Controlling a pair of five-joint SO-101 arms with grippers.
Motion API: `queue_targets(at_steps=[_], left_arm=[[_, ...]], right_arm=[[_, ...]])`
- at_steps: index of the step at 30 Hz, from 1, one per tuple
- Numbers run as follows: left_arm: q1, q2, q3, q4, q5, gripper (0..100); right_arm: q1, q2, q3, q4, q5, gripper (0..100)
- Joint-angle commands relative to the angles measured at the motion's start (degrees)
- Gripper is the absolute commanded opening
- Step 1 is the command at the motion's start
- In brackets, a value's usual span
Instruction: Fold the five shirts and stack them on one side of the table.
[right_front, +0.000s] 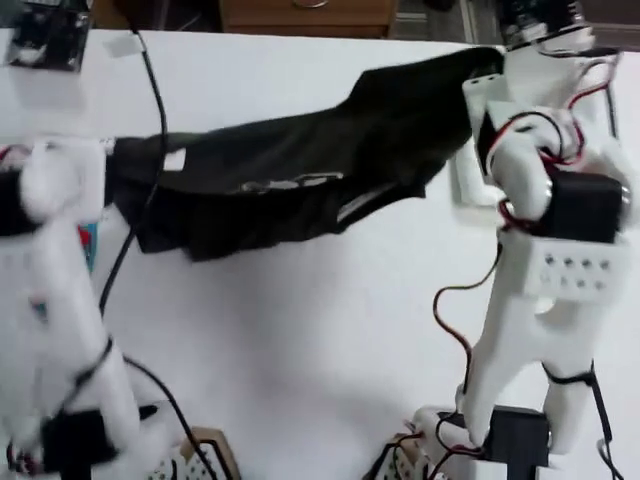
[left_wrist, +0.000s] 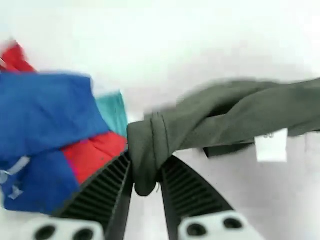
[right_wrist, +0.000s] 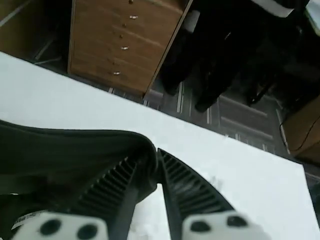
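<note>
Evidently the work is mid-way: a dark grey cotton shirt (right_front: 290, 185) hangs stretched in the air between the two arms, unfolded. The left gripper (left_wrist: 147, 185) is clenched on one bunched hem, and the right gripper (right_wrist: 147, 175) is clamped on the opposite end. Beside the left arm lies a heap of blue, red and teal garments (left_wrist: 45, 110); how neatly they are folded, or how many there are, I cannot tell. The white table (right_front: 300, 380) offers a broad bare stretch between the arms for laying the shirt down. Its far edge runs close behind the right gripper, and a thin black cable (right_front: 150, 90) crosses the shirt's left end, a likely snag.
</note>
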Motion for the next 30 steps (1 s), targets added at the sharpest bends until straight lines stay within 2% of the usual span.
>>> queue_targets(at_steps=[1,5,10,15,19,25,30], left_arm=[[-0.9,-7.9,-2.7,0.6,-1.7,3],[-0.9,-11.5,-2.2,-1.1,-3.1,3],[-0.5,-11.1,-0.5,-2.2,-3.0,3],[-0.5,-6.8,10.4,-2.9,-2.6,3],[2.0,-1.8,19.0,-3.2,-2.6,3],[9.7,4.2,25.4,-3.2,-2.6,3],[10.4,7.7,26.5,-3.8,-2.7,3]], right_arm=[[0.0,-2.9,-11.5,2.9,-0.2,1.9],[0.0,-2.6,-21.1,3.8,-0.1,1.9],[2.5,-2.8,-24.0,3.5,-0.1,1.9],[7.6,-2.9,-25.4,3.4,-0.1,1.9],[7.8,-2.1,-24.8,9.2,-0.1,1.9],[2.9,-2.2,-11.5,14.7,-0.1,1.9],[-1.6,-1.5,4.1,14.5,-0.6,1.9]])
